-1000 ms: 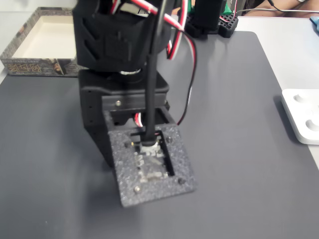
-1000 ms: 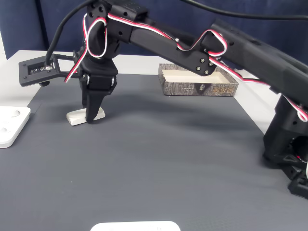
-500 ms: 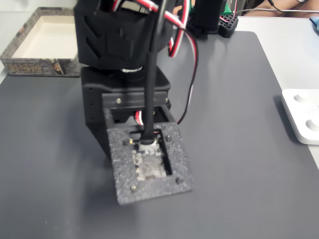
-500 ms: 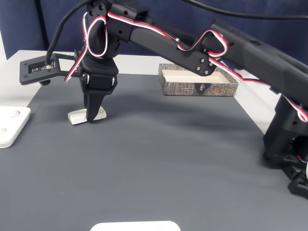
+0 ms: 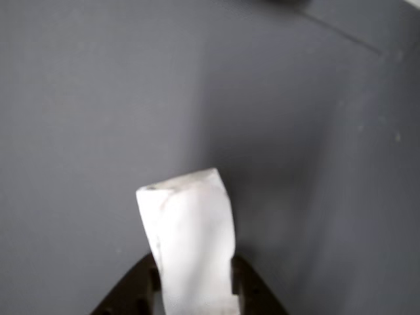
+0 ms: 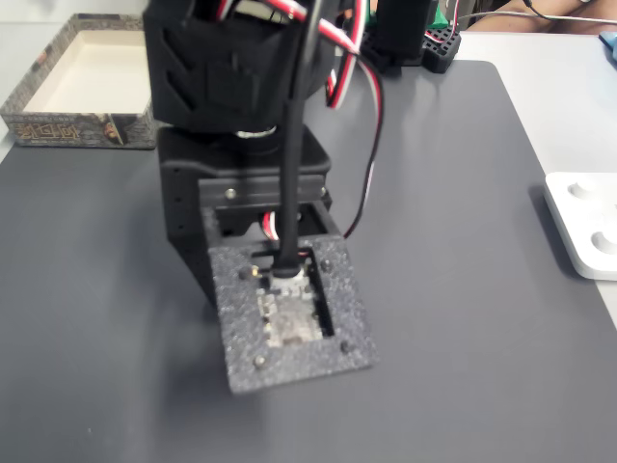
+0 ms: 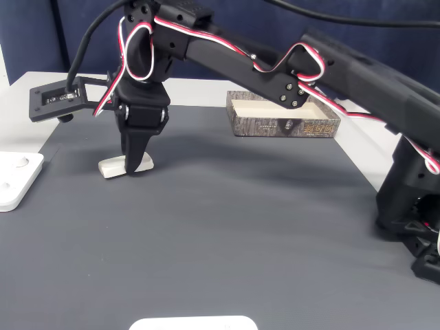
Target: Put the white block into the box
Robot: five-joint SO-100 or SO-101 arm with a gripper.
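Fingers: we see the two dark fingertips [image 5: 147, 289] pressed against either side of the white block [image 5: 190, 246] in the other view, no gap showing on either flank.
Gripper: closed narrow on the block; in a fixed view the gripper [image 7: 134, 163] points straight down with its tips at the mat.
White block: we note it down at the dark grey mat [image 7: 227, 227], one end sticking out to the left of the fingers [image 7: 112, 167] in that fixed view. Whether it has left the surface we cannot tell. Faint grey marks show near its far end in the other view.
Arm: black, with red and white wires along it, reaching from a base at the right edge [image 7: 412, 206] across the mat. In a fixed view its wrist housing [image 6: 241, 77] and a flat camera bracket [image 6: 289, 313] hide the block.
Box: patterned sides, pale inside, open top, at the far edge of the mat [image 7: 285, 126]; well apart from the block. In a fixed view it sits at the upper left [image 6: 82, 125].
Other: a white dimpled slab [image 6: 588, 227] sits off the mat's right edge in a fixed view.
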